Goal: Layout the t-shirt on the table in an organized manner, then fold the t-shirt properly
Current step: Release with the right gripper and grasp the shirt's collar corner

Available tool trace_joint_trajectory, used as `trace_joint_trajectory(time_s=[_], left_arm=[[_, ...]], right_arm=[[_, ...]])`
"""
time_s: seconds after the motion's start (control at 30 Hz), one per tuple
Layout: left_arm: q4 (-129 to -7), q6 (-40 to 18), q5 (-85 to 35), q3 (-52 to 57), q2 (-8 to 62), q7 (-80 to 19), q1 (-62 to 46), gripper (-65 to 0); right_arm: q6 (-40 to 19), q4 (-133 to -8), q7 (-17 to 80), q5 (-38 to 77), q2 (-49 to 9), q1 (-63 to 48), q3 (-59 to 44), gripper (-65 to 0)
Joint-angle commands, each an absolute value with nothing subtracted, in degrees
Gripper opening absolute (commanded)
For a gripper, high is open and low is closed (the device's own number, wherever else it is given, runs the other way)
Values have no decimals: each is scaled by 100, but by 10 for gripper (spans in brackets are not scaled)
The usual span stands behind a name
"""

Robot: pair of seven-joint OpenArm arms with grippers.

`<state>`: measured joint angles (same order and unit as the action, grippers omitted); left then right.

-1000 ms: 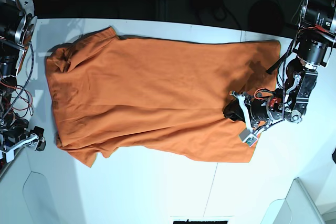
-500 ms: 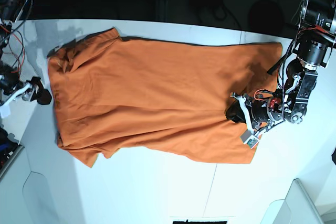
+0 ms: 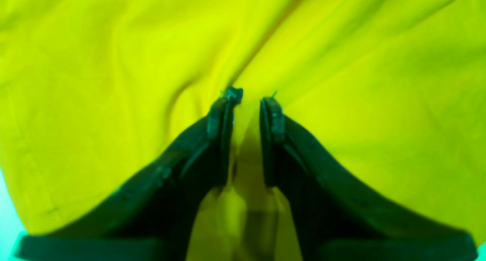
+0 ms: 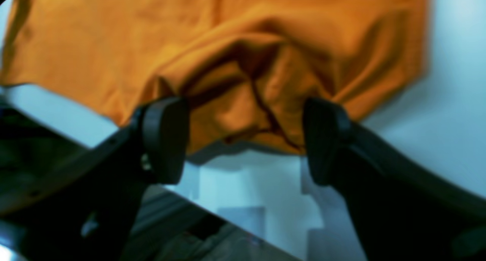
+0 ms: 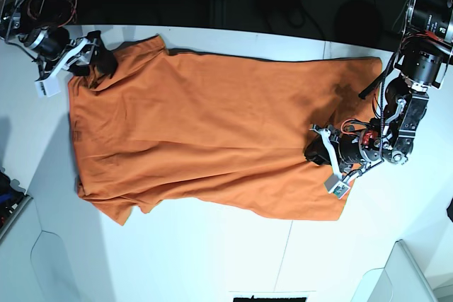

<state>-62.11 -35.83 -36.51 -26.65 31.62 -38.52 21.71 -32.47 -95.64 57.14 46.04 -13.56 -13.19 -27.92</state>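
A: How is the left gripper (image 5: pixel 327 162) seen?
B: Pressed down on the t-shirt (image 5: pixel 212 125) near its hem, jaws narrowly parted with a fold of cloth between the fingers (image 3: pixel 220 120); a true grip cannot be told.
A: And the right gripper (image 5: pixel 83 58)?
B: Held wide apart beside the rumpled sleeve. The shirt is spread on the table (image 5: pixel 212 259).

Base view: looking straight down from overhead, far off, taking in whole counter (image 5: pixel 212 259) and both arms.
Left wrist view: riding behind fingers (image 3: pixel 224 113), facing forward-down, very near t-shirt (image 3: pixel 360 82); colours showing false yellow-green.
Right wrist view: looking past fingers (image 4: pixel 165 137), near, blurred.
All three sharing t-shirt.
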Motion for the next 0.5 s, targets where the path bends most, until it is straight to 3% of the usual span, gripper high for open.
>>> trace_joint_trajectory(time_s=[0.0, 0.07, 0.3, 0.37, 0.47], left_arm=[[-6198, -3542, -3454, -2687, 3234, -4182, 2189, -451], [-6198, -3542, -3454, -2687, 3232, -4182, 2189, -424], [-6195, -3566, -3457, -2687, 3225, -4233, 2187, -422], [-6195, -3564, -3483, -2687, 3223, -4222, 2187, -422], [-6195, -3566, -3586, -2687, 3221, -4222, 2187, -422]], right_arm=[[-3295, -9653, 5568, 4707, -1302, -1310, -2740, -197], [-3301, -9653, 5339, 4438, -1103, -1323, -2589, -197], [-3124, -9653, 4805, 3874, -801, -1291, -2228, -221], [-3118, -9653, 4685, 3667, -751, -1288, -2193, -301], [-3061, -9653, 4545, 3465, -744, -1286, -2202, -539]])
